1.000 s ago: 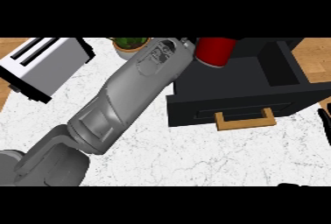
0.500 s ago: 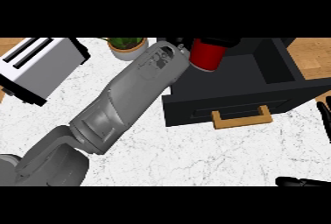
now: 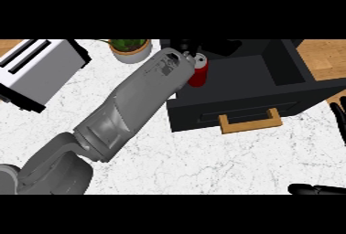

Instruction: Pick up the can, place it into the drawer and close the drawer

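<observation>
The placing step is in hand. The red cylindrical can (image 3: 197, 76) stands in the upper middle of the frame, on the floor at the left inner side of the black drawer (image 3: 196, 116), which stands pulled out with its wooden pull handle (image 3: 250, 123) facing the lower edge. The can is in the cavity, and its base touches the drawer floor.

The next move, by my reading, calls for drawing the hand clear of the can and lifting the arm clear of the left wall. The push on the drawer front comes after that. The can sits close to that wall.

The left hand (image 3: 185, 47) is largely hidden behind the grey left forearm (image 3: 135, 105), which runs from the lower left corner up to the can. Its dark fingers appear to be off the can, whose top is bare.

The right hand (image 3: 336, 114) rests at the right edge, with straight fingers that touch nothing.

A white and black toaster (image 3: 40, 68) and a potted green plant (image 3: 130, 48) stand at the upper left on the white marbled counter (image 3: 202, 160).
</observation>
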Controlling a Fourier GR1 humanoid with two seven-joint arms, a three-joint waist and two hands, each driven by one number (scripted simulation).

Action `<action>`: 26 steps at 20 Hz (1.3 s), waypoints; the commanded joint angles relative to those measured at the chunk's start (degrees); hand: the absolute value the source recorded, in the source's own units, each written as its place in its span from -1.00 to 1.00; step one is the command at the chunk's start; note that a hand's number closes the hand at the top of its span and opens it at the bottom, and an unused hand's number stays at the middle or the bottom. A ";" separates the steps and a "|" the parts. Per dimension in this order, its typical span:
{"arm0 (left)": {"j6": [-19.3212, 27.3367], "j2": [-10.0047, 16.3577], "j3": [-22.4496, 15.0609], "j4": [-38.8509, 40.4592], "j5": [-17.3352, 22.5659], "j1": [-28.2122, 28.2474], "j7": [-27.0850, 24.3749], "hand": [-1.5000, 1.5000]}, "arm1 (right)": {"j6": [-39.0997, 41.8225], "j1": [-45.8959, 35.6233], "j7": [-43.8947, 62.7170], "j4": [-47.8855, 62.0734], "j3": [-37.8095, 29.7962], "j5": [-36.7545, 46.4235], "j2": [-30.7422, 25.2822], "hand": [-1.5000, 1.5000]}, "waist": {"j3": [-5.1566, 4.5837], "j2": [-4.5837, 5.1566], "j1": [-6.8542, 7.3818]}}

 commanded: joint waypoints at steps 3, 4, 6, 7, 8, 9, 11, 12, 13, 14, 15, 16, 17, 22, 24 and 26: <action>1.43 -0.01 -1.44 0.06 1.66 1.02 -1.78 -1.00 | -1.32 -1.23 0.32 -0.81 1.03 1.10 0.91 -1.00 | -0.05 -0.06 0.52; 1.51 -0.01 -0.44 0.13 2.52 2.00 -3.60 -1.00 | -0.65 -2.12 -0.14 1.54 -1.07 -0.48 -0.46 -1.00 | -0.03 0.23 0.28; 2.62 -0.01 -0.93 -0.23 3.05 2.71 -3.58 -1.00 | 0.25 1.54 0.45 -2.79 -0.59 -0.71 -0.24 -1.00 | -0.06 -0.35 0.34; 3.89 -0.01 -0.69 -0.91 4.14 2.96 -3.51 -1.00 | -0.02 -0.21 -1.58 -1.41 0.73 2.30 -0.41 -1.00 | -0.04 0.14 -0.51; 3.56 -0.01 -1.14 -1.21 4.14 2.16 -3.63 -1.00 | -0.89 -2.54 0.27 -2.07 1.27 3.94 -1.39 -1.00 | -0.09 0.07 0.15; 4.45 -0.01 -1.27 -1.85 4.57 3.93 -5.20 -1.00 | -1.44 -2.66 0.00 -2.77 2.10 6.58 -1.57 -1.00 | -0.12 0.19 -0.04; 3.32 -0.01 -0.66 -2.23 6.02 1.95 -2.40 -1.00 | -1.31 -1.70 -3.01 -3.30 1.97 10.70 -2.85 -1.00 | -0.10 -0.29 0.94; 3.68 -0.01 0.59 -0.80 6.32 3.45 -5.36 -1.00 | 0.46 -0.68 -2.98 -4.70 0.10 8.45 -4.71 -1.00 | -0.10 -0.22 0.73; 4.56 -0.01 -0.02 -1.18 6.81 1.81 -3.41 -1.00 | 0.69 0.04 -5.84 -3.79 1.78 11.65 -4.53 -1.00 | -0.03 0.02 -0.26; 4.61 -0.01 0.01 -1.44 7.33 1.22 -3.31 -1.00 | 0.82 -0.78 -5.62 -4.29 1.74 12.25 -5.42 -1.00 | -0.04 0.06 -0.42; 2.83 -0.01 0.75 -0.74 7.65 -1.11 -1.84 -1.00 | 0.61 -1.32 -5.60 -4.45 2.11 13.68 -5.88 -1.00 | -0.07 -0.30 1.17; 3.56 -0.01 0.17 -1.77 8.14 1.31 -3.79 -1.00 | 0.52 -2.71 -6.03 -3.78 2.87 14.83 -6.22 -1.00 | -0.08 -0.12 1.16; 3.27 -0.01 -0.02 -2.15 8.42 0.96 -3.56 -1.00 | -0.14 -0.08 -8.33 -3.57 4.59 17.66 -4.70 -1.00 | -0.06 -0.36 1.54; 2.94 -0.01 2.46 -1.36 10.92 -0.91 -5.66 -1.00 | -0.26 -2.98 -8.57 -4.59 6.69 23.63 -7.38 -1.00 | -0.11 -0.18 2.24; 4.66 -0.01 2.11 -2.97 11.13 -0.09 -6.63 -1.00 | 0.16 -0.29 -9.99 -5.32 7.17 27.70 -8.91 -1.00 | -0.11 -0.76 3.02; 6.08 -0.01 1.15 -3.43 11.17 0.16 -7.16 -1.00 | -1.80 -3.63 -9.64 -3.11 9.76 34.51 -9.69 -1.00 | -0.13 -0.58 3.55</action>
